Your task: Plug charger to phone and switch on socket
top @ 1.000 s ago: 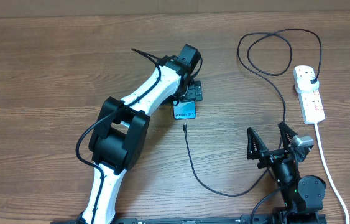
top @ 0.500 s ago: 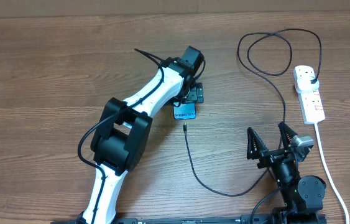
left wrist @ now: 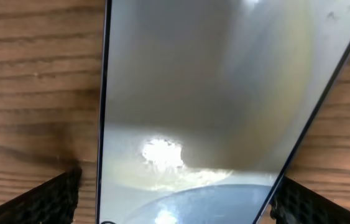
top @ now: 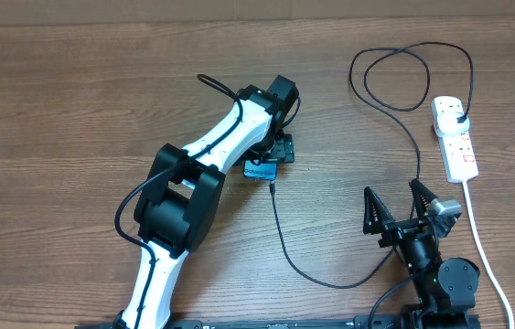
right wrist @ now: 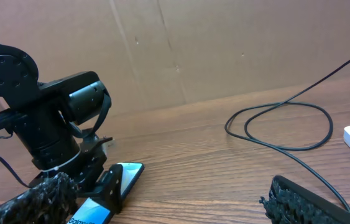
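Observation:
The phone (top: 260, 171) lies flat on the wood table, its blue end with black text toward me. My left gripper (top: 275, 151) straddles it with a finger against each long edge and is open around it. In the left wrist view the glossy screen (left wrist: 206, 93) fills the frame between the fingers of the left gripper (left wrist: 175, 193). The charger cable (top: 284, 242) runs over the table. Its connector tip (top: 273, 187) lies just below the phone's near end. Its black plug (top: 459, 117) sits in the socket (top: 454, 137). My right gripper (top: 397, 203) is open and empty, near the front edge.
The socket's thick white cord (top: 481, 238) runs down the right side past my right arm. The black cable loops at the back right (top: 410, 78). In the right wrist view I see the phone (right wrist: 134, 171), the left gripper (right wrist: 109, 186) and a cardboard wall (right wrist: 224, 43) behind.
My left gripper has turned and shifted the phone a little left and toward the front. The phone's near end now sits closer to the connector tip. The right arm has not moved.

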You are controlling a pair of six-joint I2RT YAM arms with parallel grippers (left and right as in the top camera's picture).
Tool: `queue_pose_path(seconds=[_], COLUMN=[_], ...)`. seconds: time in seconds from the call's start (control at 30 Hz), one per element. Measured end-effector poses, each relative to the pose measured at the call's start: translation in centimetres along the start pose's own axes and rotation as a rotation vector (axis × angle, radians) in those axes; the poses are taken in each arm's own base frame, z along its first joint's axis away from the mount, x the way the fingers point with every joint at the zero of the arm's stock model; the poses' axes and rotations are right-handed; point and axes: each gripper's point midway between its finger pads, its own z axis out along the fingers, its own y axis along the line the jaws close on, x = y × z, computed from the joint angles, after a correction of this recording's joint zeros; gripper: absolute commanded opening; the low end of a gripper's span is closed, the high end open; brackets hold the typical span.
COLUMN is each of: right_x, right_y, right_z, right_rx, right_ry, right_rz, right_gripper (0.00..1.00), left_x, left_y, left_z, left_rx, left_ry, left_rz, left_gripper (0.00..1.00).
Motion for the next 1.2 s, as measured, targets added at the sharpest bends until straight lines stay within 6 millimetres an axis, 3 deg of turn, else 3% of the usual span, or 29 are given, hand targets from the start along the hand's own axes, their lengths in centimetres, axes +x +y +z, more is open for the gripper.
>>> queue_pose_path(seconds=[0.13, 0.33, 0.47, 0.7, 0.83, 0.97, 1.2], right_x=[0.0, 0.0, 0.0, 0.0, 0.0, 0.0, 0.0], right_y=[0.0, 0.0, 0.0, 0.0, 0.0, 0.0, 0.0], right_z=[0.0, 0.0, 0.0, 0.0, 0.0, 0.0, 0.0], right_rx=[0.000, 0.000, 0.000, 0.000, 0.000, 0.000, 0.000], right_ry=[-0.001, 0.000, 0.000, -0.001, 0.000, 0.000, -0.001], right_rz=[-0.001, 0.000, 0.000, -0.001, 0.000, 0.000, 0.000], right_gripper=[1.00, 1.00, 1.00, 1.00, 1.00, 1.00, 1.00], left_x=[-0.7, -3.7, -4.3, -3.1, -1.2, 0.1, -0.2], left_y=[-0.4, -1.4, -1.5, -0.9, 0.1, 0.5, -0.2], left_z=[0.0, -0.1, -0.2, 0.0, -0.1, -0.1, 0.0], left_rx=[0.017, 0.034, 0.033, 0.011, -0.017, -0.024, 0.016], left_ry=[-0.029, -0.166, -0.189, -0.138, -0.056, 0.002, -0.003], left_rz=[0.051, 0.107, 0.117, 0.122, 0.099, 0.067, 0.046], left_gripper=[1.00, 0.99, 0.78, 0.73, 0.75, 1.00, 1.00])
